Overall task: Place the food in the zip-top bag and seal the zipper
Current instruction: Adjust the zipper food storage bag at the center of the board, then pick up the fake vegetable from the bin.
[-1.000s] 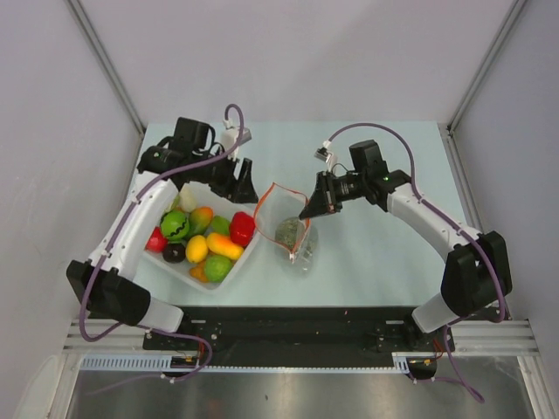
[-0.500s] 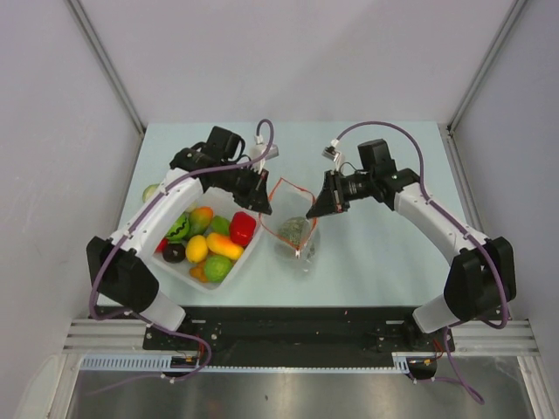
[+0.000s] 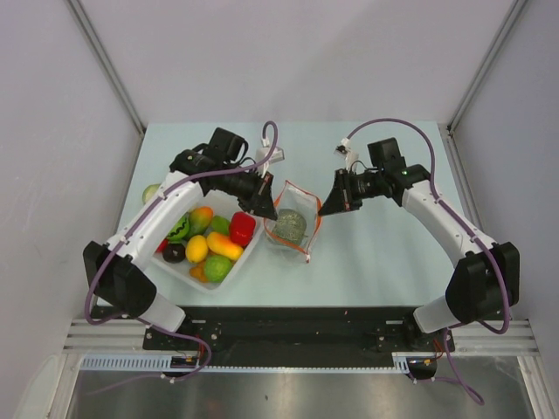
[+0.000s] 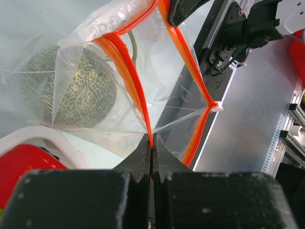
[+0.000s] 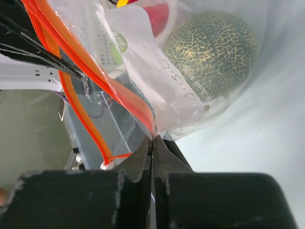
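Note:
The zip-top bag (image 3: 293, 225) lies between the arms with its mouth held apart. A mottled grey-green ball (image 3: 291, 225) of the food sits inside it, also clear through the plastic (image 4: 71, 90) (image 5: 212, 47). My left gripper (image 3: 265, 207) (image 4: 151, 139) is shut on the orange-red zipper (image 4: 125, 62) at the bag's left rim. On the right rim, my right gripper (image 3: 327, 208) (image 5: 152, 139) is shut on the bag's edge. The zipper's white end piece (image 4: 218, 108) (image 5: 104, 166) hangs at the near corner. A pale green head (image 3: 150, 192) lies left of the tray.
A white tray (image 3: 247, 253) stands left of the bag with several toy fruits, among them a red pepper (image 3: 242, 227) and a green fruit (image 3: 217, 267). The left arm reaches over the tray. The table's far edge and side walls are close behind.
My left gripper has swung right from over the tray and shut on the bag's left rim. The right gripper has drawn the right rim to the right.

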`<state>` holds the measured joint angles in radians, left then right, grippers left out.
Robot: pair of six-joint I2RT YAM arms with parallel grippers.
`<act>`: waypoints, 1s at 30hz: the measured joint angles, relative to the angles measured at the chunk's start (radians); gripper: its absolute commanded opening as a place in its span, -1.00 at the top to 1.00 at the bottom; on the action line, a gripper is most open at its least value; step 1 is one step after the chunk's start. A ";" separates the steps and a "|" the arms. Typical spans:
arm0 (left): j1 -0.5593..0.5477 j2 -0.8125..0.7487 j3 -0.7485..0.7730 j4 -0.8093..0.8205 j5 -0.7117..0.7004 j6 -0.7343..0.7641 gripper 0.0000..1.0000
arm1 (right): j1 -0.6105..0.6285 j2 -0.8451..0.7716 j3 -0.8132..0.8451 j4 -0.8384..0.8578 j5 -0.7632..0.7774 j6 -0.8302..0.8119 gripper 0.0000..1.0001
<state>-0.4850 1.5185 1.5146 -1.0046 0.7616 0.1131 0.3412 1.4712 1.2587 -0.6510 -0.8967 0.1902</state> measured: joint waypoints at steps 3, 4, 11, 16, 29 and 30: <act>0.000 0.000 0.000 0.002 -0.002 0.000 0.91 | 0.000 0.000 0.001 -0.011 0.008 -0.004 1.00; 0.003 0.000 0.000 0.003 -0.008 -0.003 0.76 | 0.000 0.000 0.002 -0.014 0.008 -0.004 1.00; 0.075 -0.015 -0.010 0.078 -0.064 -0.010 -0.83 | -0.009 -0.040 0.000 -0.021 -0.009 0.004 1.00; 0.151 -0.103 -0.071 0.098 -0.161 -0.002 -0.99 | -0.011 -0.055 -0.045 0.022 -0.008 0.044 1.00; 0.586 -0.236 -0.195 0.097 -0.420 -0.003 -0.99 | -0.016 -0.055 -0.101 0.087 0.000 0.099 1.00; 0.614 -0.233 -0.180 0.101 -0.457 0.000 -1.00 | -0.016 -0.055 -0.101 0.089 0.000 0.099 1.00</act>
<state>0.1287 1.2854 1.3342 -0.9031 0.3050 0.1135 0.3248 1.4162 1.1572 -0.5621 -0.8967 0.2890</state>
